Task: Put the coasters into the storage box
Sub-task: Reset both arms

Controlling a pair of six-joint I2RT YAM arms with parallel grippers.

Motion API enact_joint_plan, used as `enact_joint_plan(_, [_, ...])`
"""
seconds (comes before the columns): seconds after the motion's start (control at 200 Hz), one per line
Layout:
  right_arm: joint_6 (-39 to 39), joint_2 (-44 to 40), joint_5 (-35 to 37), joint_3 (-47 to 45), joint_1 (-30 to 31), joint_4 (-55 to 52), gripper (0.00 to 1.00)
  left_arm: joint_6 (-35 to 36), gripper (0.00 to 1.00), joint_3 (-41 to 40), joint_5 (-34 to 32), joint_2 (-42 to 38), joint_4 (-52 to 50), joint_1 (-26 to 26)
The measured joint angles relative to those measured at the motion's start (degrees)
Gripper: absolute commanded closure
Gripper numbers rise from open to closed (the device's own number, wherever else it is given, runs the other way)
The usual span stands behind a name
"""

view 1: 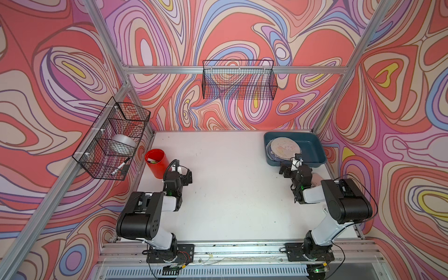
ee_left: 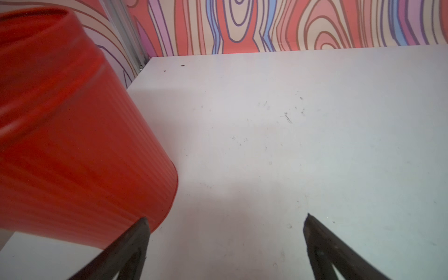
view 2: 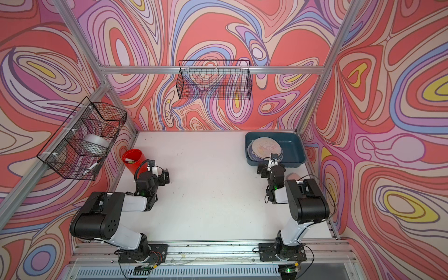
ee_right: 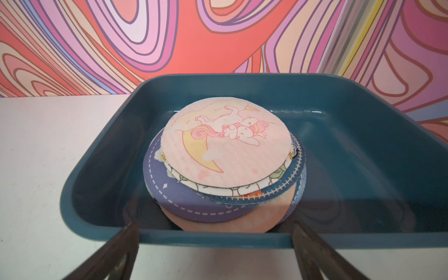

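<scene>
Right fingers [ee_right: 123, 247] are gaping at storage box [ee_right: 363, 145] rim, 2 o'clock on worktop [view 1: 230, 194]; we're seeing coasters [ee_right: 225, 148] stacked crooked inside. Snagging rim risks spilling them. Left fingers [ee_left: 131, 244] gaping beside red cup [ee_left: 72, 145].

Walls [view 1: 242, 36] on three sides carry a swirling print of red, pink, lilac, blue and yellow bands. An aluminium frame [view 1: 169, 69] runs up the wall corners and across the back. A black wire basket [view 1: 238, 80] hangs from the back rail, and a side basket [view 1: 111, 140] hangs on the left rail. The white counter [view 1: 230, 194] is matte, evenly lit and scuffed with small dark marks.
</scene>
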Motion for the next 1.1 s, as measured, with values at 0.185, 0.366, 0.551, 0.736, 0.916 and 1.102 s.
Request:
enact_joint_plan(0.185, [0.5,0.0,0.5,0.2,0.0,-0.3,0.01,-0.9,0.0,0.0,-1.7,0.0,-0.1,0.0])
enact_joint_plan(0.366, [0.6,0.0,0.5,0.2,-0.1,-0.4,0.02,1.7,0.0,-1.3,3.6,0.0,1.8,-1.0])
enact_joint_plan(0.551, [0.6,0.0,0.0,0.3,-0.1,-0.6,0.01,3.1,0.0,-1.3,7.6,0.0,2.0,-0.9])
enact_joint_plan(0.736, [0.6,0.0,-0.7,0.3,-0.1,-0.6,0.02,2.3,0.0,0.0,6.8,0.0,-0.3,-0.3])
enact_joint_plan(0.916, [0.6,0.0,-1.0,0.3,-0.2,-0.6,0.02,1.4,0.0,1.0,4.5,0.0,-0.5,-0.3])
enact_joint_plan(1.102, [0.6,0.0,-1.2,0.4,-0.2,-0.6,0.02,1.0,0.0,1.1,4.3,0.0,-1.5,-0.2])
